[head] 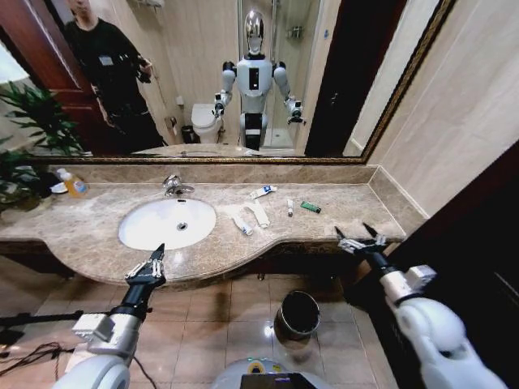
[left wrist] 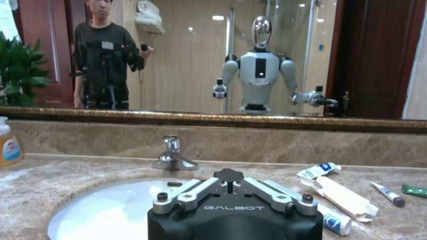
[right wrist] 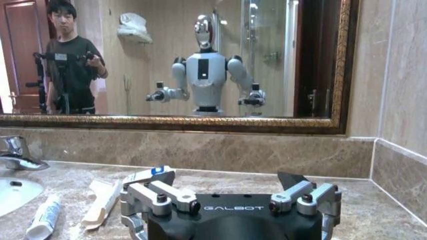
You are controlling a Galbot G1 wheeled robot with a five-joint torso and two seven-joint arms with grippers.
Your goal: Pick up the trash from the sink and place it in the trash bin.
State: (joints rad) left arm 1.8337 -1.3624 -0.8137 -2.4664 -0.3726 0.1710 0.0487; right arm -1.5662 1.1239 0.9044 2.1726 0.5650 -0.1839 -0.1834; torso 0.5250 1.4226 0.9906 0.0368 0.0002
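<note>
Left gripper (head: 154, 261) is hovering shut and empty at the counter's front edge before the sink (head: 139, 235). Beyond and right of the sink, the trash is lying on the counter, not in the basin: white tubes (head: 251, 217), a blue-and-white packet (head: 263, 192), a green packet (head: 310, 207). Right gripper (head: 360, 237), spread and empty, is sitting nearer the green packet. Below the counter, the bin (head: 298, 315) is standing on the floor.

"GALBOT" on both pincer housings (left wrist: 233, 207)
</note>
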